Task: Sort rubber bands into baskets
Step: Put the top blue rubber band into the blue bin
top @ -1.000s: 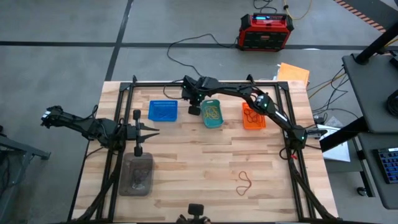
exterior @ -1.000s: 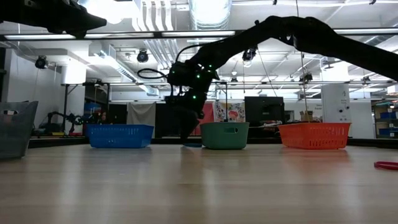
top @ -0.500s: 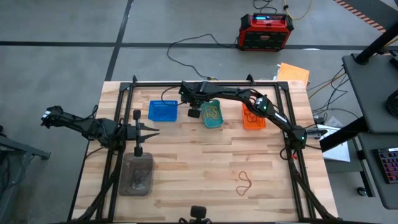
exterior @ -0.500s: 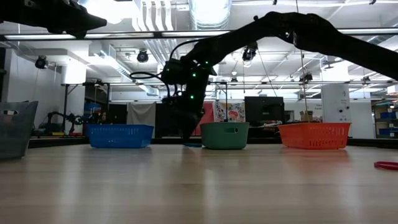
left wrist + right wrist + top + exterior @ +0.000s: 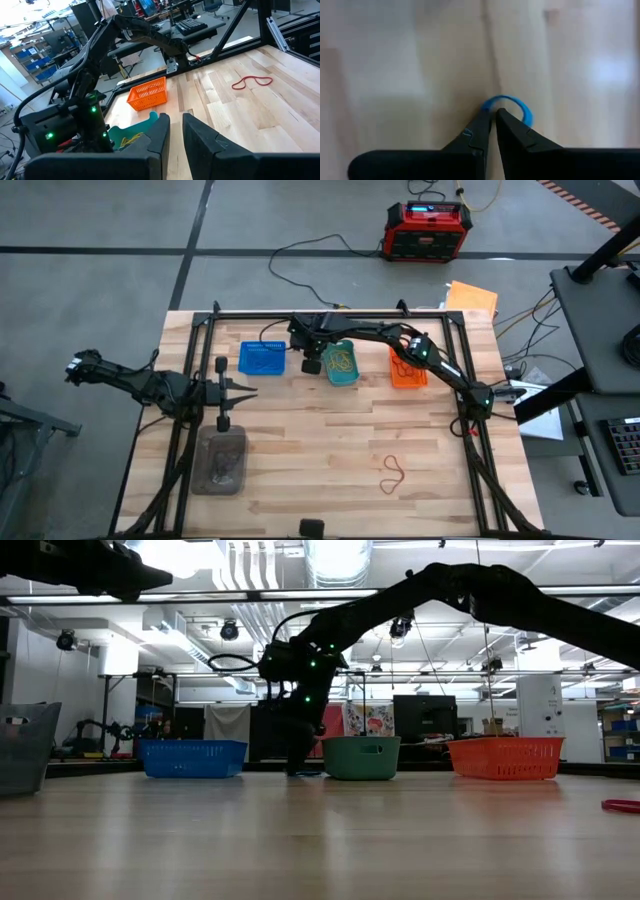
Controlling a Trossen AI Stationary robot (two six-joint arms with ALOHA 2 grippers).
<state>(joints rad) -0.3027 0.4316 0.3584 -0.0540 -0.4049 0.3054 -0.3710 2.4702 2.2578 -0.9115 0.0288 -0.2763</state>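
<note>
Right arm: reaches across upper centre of high view, bent down | right gripper point(image 5: 492, 116): tips pinching blue rubber band point(image 5: 512, 105) at the table point(image 5: 330, 450), between blue basket point(image 5: 262, 359) and teal basket point(image 5: 341, 363) | left gripper point(image 5: 176, 131): left of high view, level, fingers nearly together, empty

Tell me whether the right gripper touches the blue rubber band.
Touching: the right wrist view shows the right gripper pinched shut on the blue rubber band.

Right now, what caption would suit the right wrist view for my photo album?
Right tool pinching a small blue rubber band against the light wooden table.
</note>
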